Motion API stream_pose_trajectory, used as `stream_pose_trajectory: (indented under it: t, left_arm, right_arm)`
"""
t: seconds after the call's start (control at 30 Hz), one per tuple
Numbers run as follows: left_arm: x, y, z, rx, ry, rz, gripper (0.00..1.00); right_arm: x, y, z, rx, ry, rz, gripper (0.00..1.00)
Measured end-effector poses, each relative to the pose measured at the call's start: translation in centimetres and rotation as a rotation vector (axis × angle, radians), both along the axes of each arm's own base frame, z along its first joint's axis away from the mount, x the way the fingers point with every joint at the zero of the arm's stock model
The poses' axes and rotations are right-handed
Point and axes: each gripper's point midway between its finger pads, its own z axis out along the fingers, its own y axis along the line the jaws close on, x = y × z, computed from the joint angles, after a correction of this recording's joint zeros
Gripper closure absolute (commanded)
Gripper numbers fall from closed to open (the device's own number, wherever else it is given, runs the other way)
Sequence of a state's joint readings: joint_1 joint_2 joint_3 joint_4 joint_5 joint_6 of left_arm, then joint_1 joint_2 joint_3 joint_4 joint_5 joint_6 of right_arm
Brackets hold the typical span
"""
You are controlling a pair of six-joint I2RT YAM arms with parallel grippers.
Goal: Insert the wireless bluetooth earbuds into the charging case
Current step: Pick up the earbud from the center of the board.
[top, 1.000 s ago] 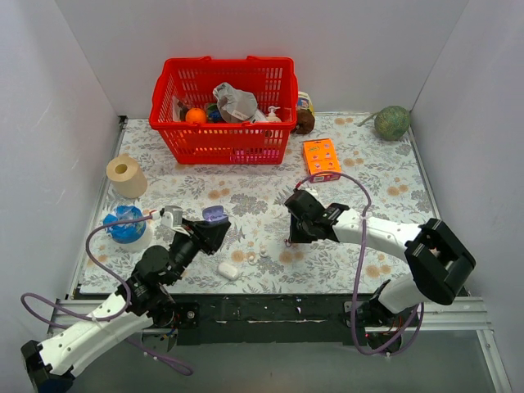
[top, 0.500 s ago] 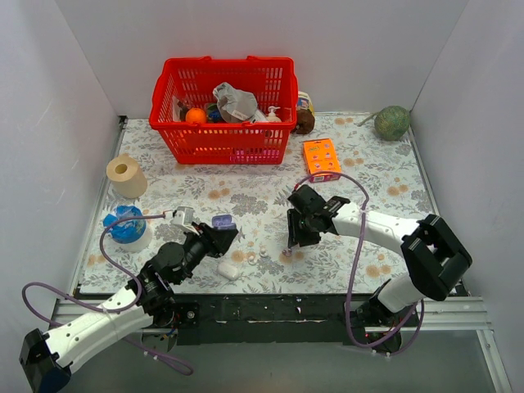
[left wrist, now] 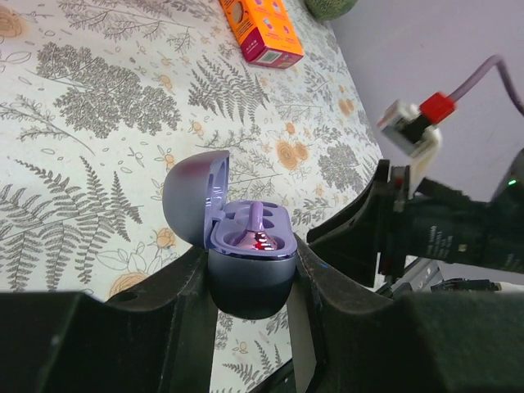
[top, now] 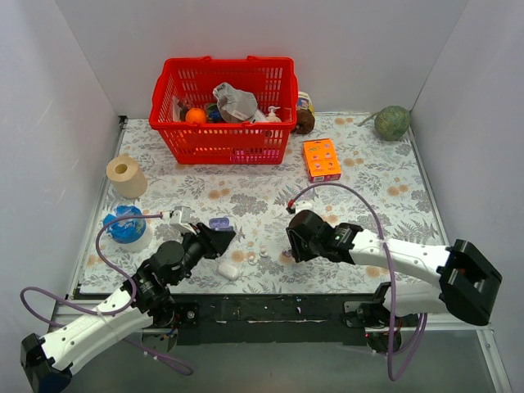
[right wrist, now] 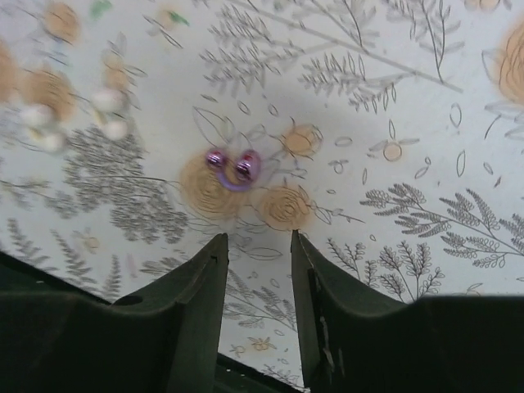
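Left claw (left wrist: pixel 250 262) grips the charging case (left wrist: pixel 246 286), lid (left wrist: pixel 192 196) hinged open toward 9 o'clock; socket contents unclear. Right claw (right wrist: pixel 258 246), jaws apart, faces an earbud (right wrist: pixel 233 168) lying on the surface (right wrist: pixel 409 123) at its 12 o'clock.

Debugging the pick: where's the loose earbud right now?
In the right wrist view, the earbud lies on the floral tablecloth just beyond the open right gripper, touching neither finger, beside an orange flower print.

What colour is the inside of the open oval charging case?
The glossy oval charging case is lavender-purple inside; left wrist view shows it best.
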State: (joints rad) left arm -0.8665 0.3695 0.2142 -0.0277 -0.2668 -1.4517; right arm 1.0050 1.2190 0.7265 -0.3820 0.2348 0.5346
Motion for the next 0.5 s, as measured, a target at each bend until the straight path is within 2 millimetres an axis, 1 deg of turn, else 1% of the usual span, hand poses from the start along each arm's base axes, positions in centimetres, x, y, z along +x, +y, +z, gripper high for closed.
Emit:
stream_pose_trajectory:
  t: [0.1, 0.17, 0.23, 0.4, 0.5]
  left_arm:
    - [-0.1, 0.1, -0.5, 0.011, 0.016, 0.001, 1.00]
    - [-0.2, 0.2, -0.6, 0.014, 0.020, 0.001, 1.00]
    - [-0.2, 0.2, -0.8, 0.014, 0.017, 0.000, 1.00]
    - [-0.3, 0.4, -1.8, 0.017, -0.001, -0.003, 1.00]
    - [-0.3, 0.3, -1.9, 0.016, -0.009, -0.006, 1.00]
  right_arm:
    - [-1.2, -1.9, -3.7, -0.107, 0.041, -0.010, 0.50]
    - [-1.7, -2.8, -4.7, -0.140, 0.054, -0.027, 0.49]
    - [-1.6, -2.9, -4.8, -0.138, 0.050, -0.051, 0.49]
    - [-0.5, -1.8, -3.9, -0.099, 0.020, -0.096, 0.49]
    - [0.1, -1.0, -3.2, -0.071, 0.006, -0.107, 0.49]
